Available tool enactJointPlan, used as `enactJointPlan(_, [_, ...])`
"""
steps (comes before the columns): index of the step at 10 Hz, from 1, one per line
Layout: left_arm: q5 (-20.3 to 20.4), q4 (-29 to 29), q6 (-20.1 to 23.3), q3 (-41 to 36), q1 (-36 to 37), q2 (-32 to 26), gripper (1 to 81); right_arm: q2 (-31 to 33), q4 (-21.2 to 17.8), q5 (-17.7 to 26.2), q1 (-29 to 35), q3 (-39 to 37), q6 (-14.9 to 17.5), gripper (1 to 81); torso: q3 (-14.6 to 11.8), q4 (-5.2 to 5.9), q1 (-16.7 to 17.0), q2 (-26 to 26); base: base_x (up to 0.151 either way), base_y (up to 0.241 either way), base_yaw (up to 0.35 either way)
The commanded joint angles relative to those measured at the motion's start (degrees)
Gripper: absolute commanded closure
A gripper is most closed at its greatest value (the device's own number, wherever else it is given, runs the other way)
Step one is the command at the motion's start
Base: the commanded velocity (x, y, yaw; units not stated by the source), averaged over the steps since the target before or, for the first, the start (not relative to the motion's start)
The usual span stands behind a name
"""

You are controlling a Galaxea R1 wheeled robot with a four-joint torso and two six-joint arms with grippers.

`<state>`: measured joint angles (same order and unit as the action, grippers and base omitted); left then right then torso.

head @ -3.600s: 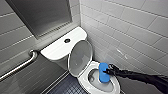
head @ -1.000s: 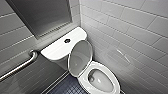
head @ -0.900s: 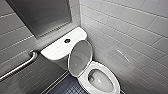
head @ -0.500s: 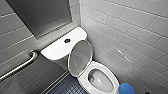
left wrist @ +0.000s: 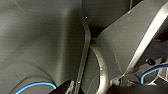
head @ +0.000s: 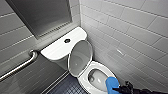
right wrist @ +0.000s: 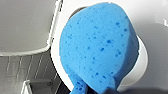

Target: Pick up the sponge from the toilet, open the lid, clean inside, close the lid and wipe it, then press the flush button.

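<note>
Sponge (head: 112,84) gripped in the closed right hand (head: 122,89), at the front rim of the toilet (head: 83,79) bowl; contact with the rim cannot be told. Lid (head: 80,58) raised, upright against the tank. Flush button (head: 67,40) centred on the tank top. Left hand (left wrist: 92,87): open.
</note>
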<state>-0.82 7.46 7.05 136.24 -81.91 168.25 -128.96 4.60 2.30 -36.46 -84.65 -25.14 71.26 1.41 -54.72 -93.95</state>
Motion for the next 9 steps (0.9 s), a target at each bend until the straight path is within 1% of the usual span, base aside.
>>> enactJointPlan(1, [-5.4, 0.0, 0.1, -0.7, -1.5, 0.0, 1.0, -3.2, 1.0, 7.8, 10.1, -3.7, -0.4, 81.1, 0.0, 0.00, 0.0, 0.0, 0.000, 0.000, 0.000])
enactJointPlan(3, [-5.4, 0.0, 0.1, -0.7, -1.4, 0.0, 1.0, -7.9, 1.0, 10.2, 12.8, -6.0, -1.2, 81.1, 0.0, 0.00, 0.0, 0.0, 0.000, 0.000, 0.000])
enactJointPlan(7, [-5.4, 0.0, 0.1, -0.7, -1.5, 0.0, 1.0, -13.6, 0.9, 11.4, 14.3, -9.1, -1.7, 81.1, 0.0, 0.00, 0.0, 0.0, 0.000, 0.000, 0.000])
enactJointPlan(8, [-5.4, 0.1, 0.1, -0.7, -1.5, 0.0, 1.0, -14.7, 1.0, 11.4, 14.7, -9.6, -2.6, 81.1, 0.0, 1.84, 0.0, 0.0, 0.000, 0.000, 0.000])
enactJointPlan(9, [-5.4, 0.1, 0.1, -0.7, -1.5, 0.0, 1.0, -15.6, 1.1, 11.4, 15.1, -10.1, -2.9, 81.1, 0.0, 2.72, 0.0, 0.0, 0.000, 0.000, 0.000])
